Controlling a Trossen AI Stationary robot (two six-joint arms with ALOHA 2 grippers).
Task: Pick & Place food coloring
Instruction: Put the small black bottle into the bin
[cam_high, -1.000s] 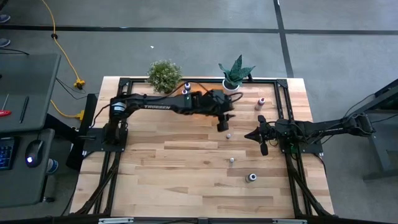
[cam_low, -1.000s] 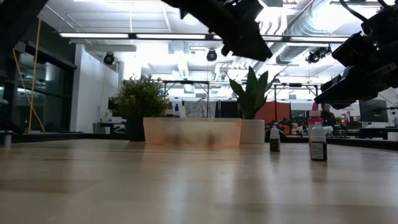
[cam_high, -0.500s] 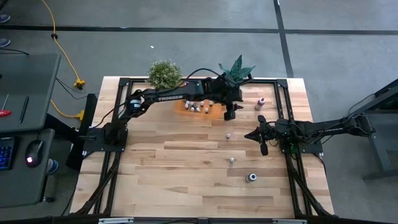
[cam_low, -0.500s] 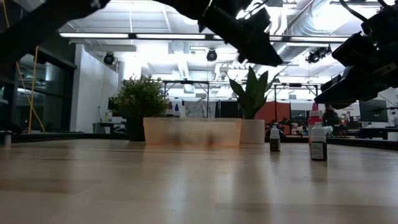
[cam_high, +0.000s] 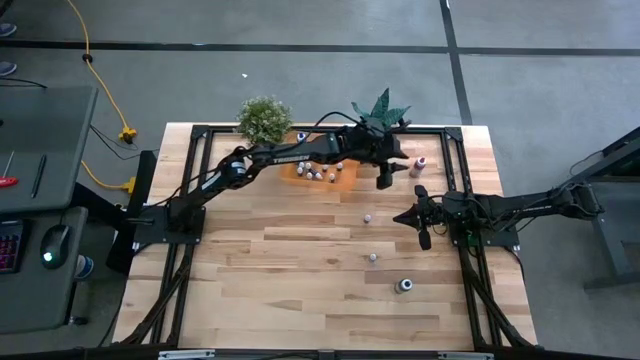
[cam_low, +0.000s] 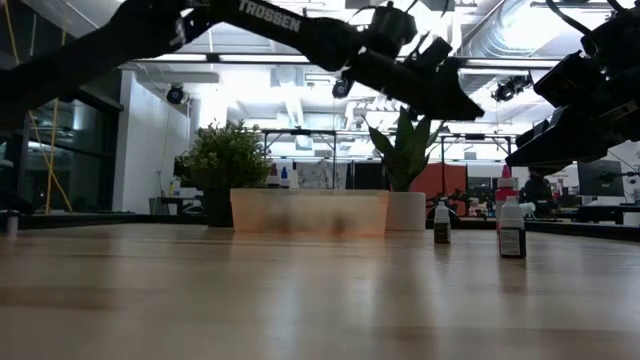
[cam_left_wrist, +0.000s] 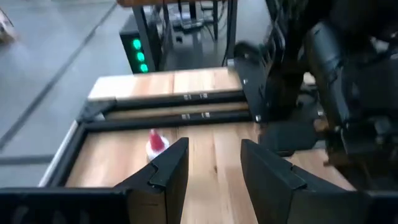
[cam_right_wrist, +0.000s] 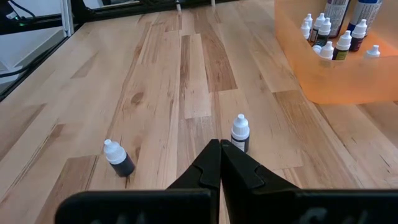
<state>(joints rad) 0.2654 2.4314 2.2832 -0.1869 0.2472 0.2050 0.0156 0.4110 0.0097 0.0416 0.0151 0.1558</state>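
We hover left gripper, half open, empty, near pink-capped bottle on bench. We should centre jaws around it. Right gripper closed, idle.

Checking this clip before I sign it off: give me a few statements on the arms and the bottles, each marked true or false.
1. The left gripper is open and holds nothing. True.
2. The right gripper is open. False: its fingers are shut, holding nothing.
3. The orange bin holds several bottles. True.
4. The pink bottle is in the orange bin. False: it stands on the table near the far right corner.
5. No bottles are left loose on the table. False: a few stand in front of the right gripper, such as the dark bottle.
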